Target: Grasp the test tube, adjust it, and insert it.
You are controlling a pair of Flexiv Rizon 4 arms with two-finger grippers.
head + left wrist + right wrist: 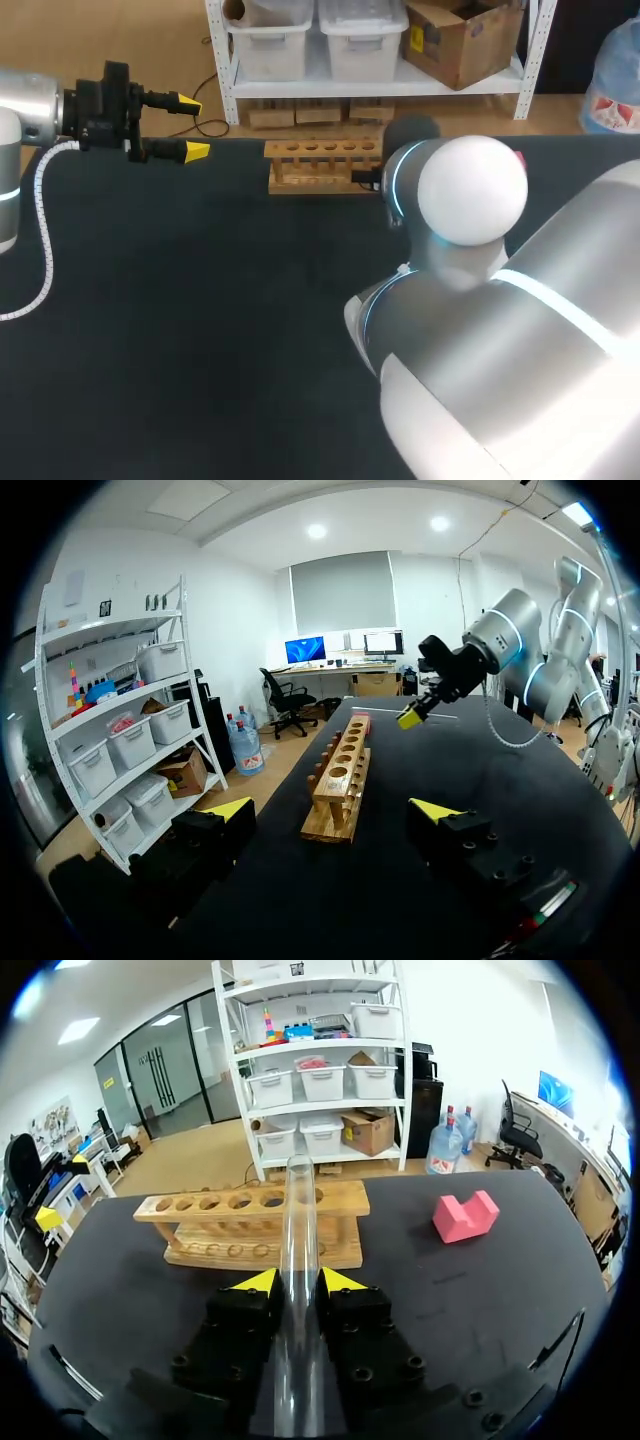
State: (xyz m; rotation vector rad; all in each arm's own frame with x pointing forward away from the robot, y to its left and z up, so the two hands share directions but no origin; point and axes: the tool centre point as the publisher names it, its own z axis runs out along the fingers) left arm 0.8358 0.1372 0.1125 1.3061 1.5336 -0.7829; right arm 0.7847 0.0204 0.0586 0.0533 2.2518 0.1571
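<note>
Ahead of right tool (pixel 298 1282) gripping the test tube (pixel 298 1222) stand rack (pixel 215 1230) and pink block (pixel 465 1216)

There is one wooden rack (pixel 322 165), one clear test tube (pixel 297 1260) and one pink block (pixel 465 1216). Two grippers show, the left gripper (pixel 190 127) and the right gripper (pixel 297 1282), each with two yellow tips.
</note>
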